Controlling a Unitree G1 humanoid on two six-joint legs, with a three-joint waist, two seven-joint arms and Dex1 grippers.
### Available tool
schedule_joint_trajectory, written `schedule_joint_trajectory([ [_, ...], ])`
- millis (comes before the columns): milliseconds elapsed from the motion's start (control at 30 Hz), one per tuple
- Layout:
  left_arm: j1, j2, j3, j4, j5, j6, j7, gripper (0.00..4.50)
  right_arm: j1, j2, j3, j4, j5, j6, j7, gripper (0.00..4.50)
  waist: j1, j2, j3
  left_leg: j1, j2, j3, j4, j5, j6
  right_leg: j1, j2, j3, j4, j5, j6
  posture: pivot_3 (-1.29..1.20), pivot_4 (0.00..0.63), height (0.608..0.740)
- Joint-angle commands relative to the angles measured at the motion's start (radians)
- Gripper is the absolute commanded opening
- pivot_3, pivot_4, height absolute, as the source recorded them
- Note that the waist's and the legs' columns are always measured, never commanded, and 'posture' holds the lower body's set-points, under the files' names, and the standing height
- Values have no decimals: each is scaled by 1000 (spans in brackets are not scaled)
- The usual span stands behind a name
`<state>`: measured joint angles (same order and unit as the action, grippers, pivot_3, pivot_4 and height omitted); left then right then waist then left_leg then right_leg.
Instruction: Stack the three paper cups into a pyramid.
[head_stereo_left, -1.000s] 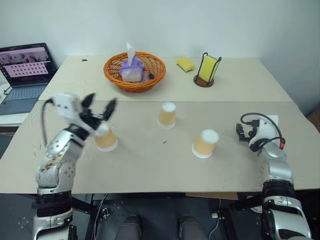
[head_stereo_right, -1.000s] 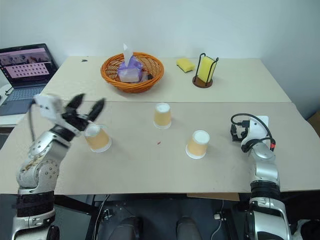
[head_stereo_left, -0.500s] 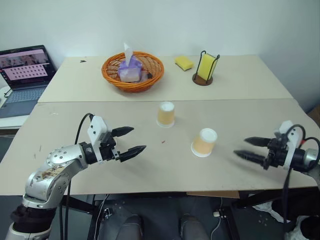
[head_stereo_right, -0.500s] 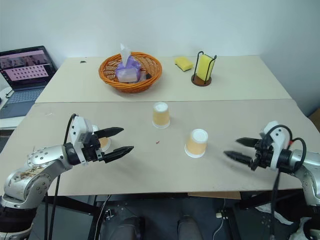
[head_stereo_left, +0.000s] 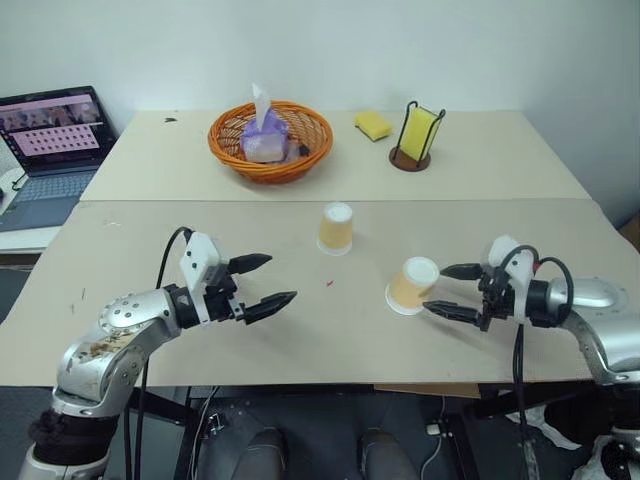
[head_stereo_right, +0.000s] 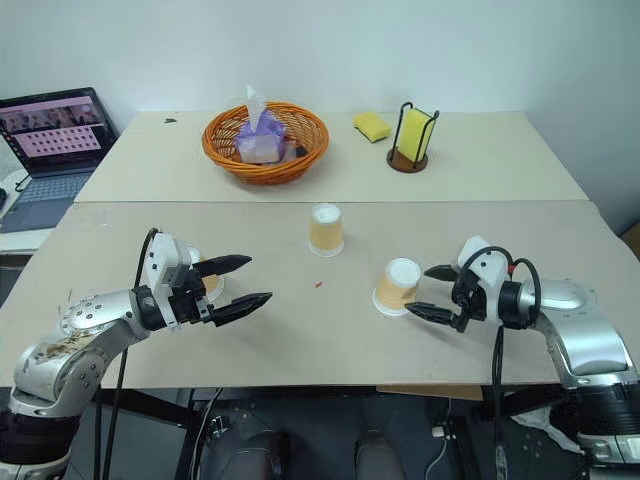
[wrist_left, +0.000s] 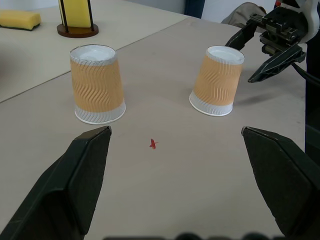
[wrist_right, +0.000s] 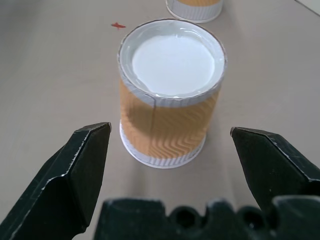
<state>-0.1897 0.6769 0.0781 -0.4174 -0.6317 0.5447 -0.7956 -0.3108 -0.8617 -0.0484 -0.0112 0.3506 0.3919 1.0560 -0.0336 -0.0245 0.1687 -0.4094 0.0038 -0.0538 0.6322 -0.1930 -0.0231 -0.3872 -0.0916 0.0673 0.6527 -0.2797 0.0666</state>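
Paper like this looks featherlight and easily crushed, so my guess is each of the three paper cups wants a gentle pinch across its ribbed sides at mid height, never at the thin rim; all are tan with zigzag embossing, white-banded, standing mouth-down on the worktop (head_stereo_left: 520, 215), none stacked yet; the nearest cup (head_stereo_left: 412, 285) sits just ahead of the right end effector (head_stereo_left: 450, 292), whose fingers are spread wide either side of it without touching; the middle cup (head_stereo_left: 335, 228) stands farther back toward the basket (head_stereo_left: 270, 141); the third cup (head_stereo_right: 208, 286) hides partly behind the left end effector (head_stereo_left: 262, 283), likewise spread and empty.
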Motion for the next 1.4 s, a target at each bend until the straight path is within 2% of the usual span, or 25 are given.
schedule_joint_trajectory([
  [33, 3, 2, 28, -43, -17, 6, 8, 4459, -44, 11, -6, 5, -8, -29, 2, 4500, -1, 0, 0, 0, 0, 0, 0, 0, 0, 0, 0, 0, 0, 0, 0, 0, 150, 740],
  [367, 30, 5, 43, -73, -23, 18, 19, 4459, -103, 47, 19, -65, 20, 38, 34, 4500, -5, 0, 0, 0, 0, 0, 0, 0, 0, 0, 0, 0, 1, 0, 0, 0, 150, 740],
  [667, 41, 8, 52, -86, -21, 29, 25, 4459, -140, 76, 47, -21, -10, 30, 27, 4500, -4, 0, 0, 0, 0, 0, 0, 0, 0, 0, 0, 0, 1, 0, 0, 0, 150, 740],
  [767, 43, 11, 56, -89, -22, 31, 26, 4500, -151, 81, 52, -6, -20, 21, 22, 3819, -5, 0, 0, 0, 0, 0, 0, 0, 0, 0, 0, 0, 1, 0, 0, 0, 150, 740],
  [867, 41, 12, 58, -90, -25, 34, 29, 4500, -158, 83, 56, -1, -21, 17, 25, 2781, -5, 0, 0, 0, 0, 0, 0, 0, 0, 0, 0, 0, 2, 0, 0, 0, 150, 740],
  [1033, 50, 12, 62, -98, -31, 39, 35, 4500, -186, 88, 57, -2, -14, 27, 28, 2748, -5, 0, 0, 0, 0, 0, 0, 0, 0, 0, 0, 0, 1, 0, 0, 0, 150, 740],
  [1100, 60, 12, 64, -103, -32, 41, 36, 4500, -228, 89, 58, -22, 9, 43, 48, 2748, -6, 0, 0, 0, 0, 0, 0, 0, 0, -1, 0, 0, 1, 0, 0, 0, 150, 740],
  [1200, 69, 11, 65, -105, -34, 45, 37, 4500, -375, 106, 85, -51, 61, 93, 106, 2748, -14, 1, 0, 0, 0, 0, 0, 0, 0, -1, 0, 0, 2, 0, 0, 0, 150, 740],
  [1300, 70, 8, 66, -99, -34, 44, 37, 4500, -549, 163, 130, -34, 108, 152, 172, 2748, -20, 2, 1, 2, 2, 0, -1, 0, 0, -1, 2, 1, 3, 0, -1, 0, 150, 740],
  [1400, 72, -1, 80, -90, -35, 41, 54, 4500, -673, 254, 199, 59, 72, 136, 187, 2748, -14, 1, 1, 2, 3, -1, -2, 0, 0, -1, 3, 0, 3, 0, -1, 0, 150, 740],
])
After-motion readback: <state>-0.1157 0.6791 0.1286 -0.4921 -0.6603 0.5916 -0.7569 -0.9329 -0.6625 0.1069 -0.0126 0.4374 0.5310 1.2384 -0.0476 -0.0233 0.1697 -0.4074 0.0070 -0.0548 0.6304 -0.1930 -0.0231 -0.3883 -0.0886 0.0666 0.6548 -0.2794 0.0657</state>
